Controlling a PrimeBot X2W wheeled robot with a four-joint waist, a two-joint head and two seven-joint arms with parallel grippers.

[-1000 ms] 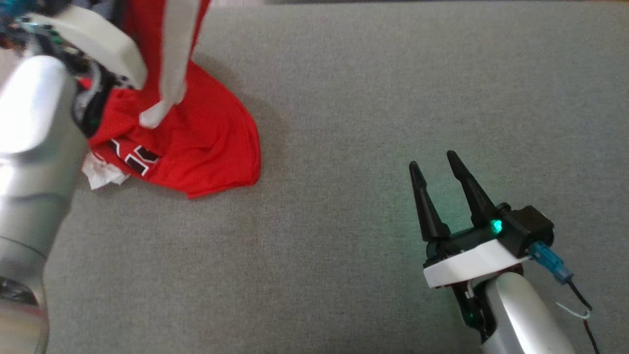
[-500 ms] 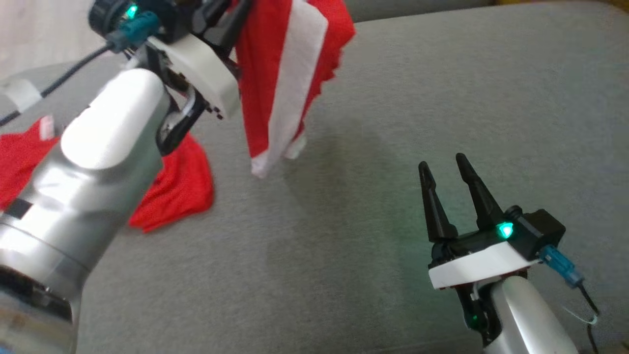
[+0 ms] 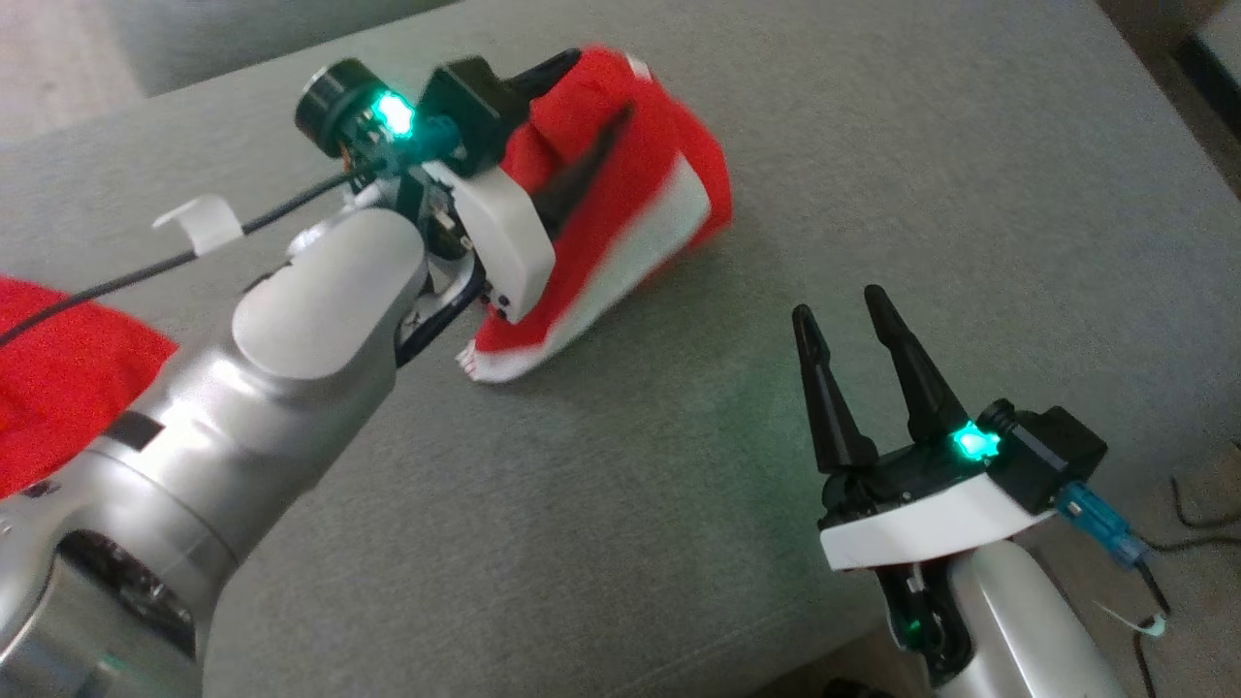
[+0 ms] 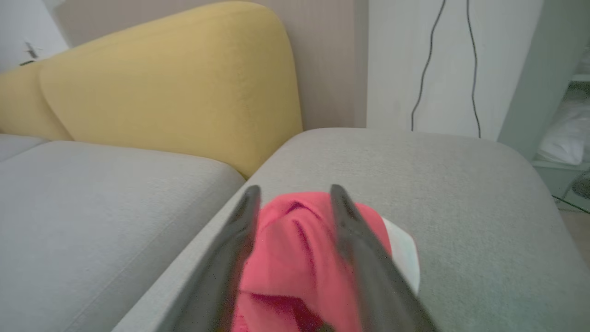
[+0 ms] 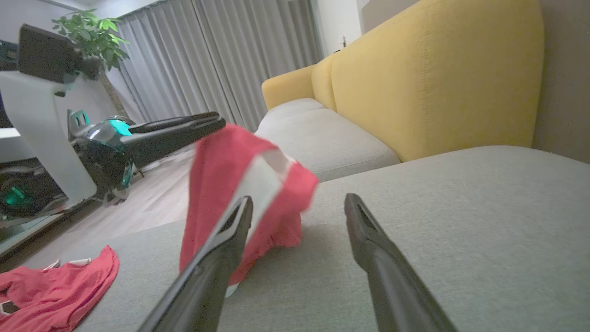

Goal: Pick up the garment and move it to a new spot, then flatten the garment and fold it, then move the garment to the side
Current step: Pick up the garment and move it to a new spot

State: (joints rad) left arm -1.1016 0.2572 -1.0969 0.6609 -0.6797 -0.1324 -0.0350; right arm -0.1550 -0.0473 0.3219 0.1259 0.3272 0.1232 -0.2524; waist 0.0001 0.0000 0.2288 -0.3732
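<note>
- Two dark-fingered tools are out over a grey sofa cushion (image 3: 679, 465).
- Left tool (image 3: 603, 85): released, its fingers spread apart, with the red garment (image 3: 650, 184) bunched between them.
- That garment has a broad white stripe, looks blurred, and its lower end reaches the cushion.
- Right tool (image 3: 840, 302): fingers wide apart and gripping nothing, near the cushion's front edge, well apart from the garment.
- Second red cloth (image 3: 58, 388) lies on the cushion's left end, beside the left arm.
- Yellow backrest (image 4: 175, 83) rises beyond the cushion.
</note>
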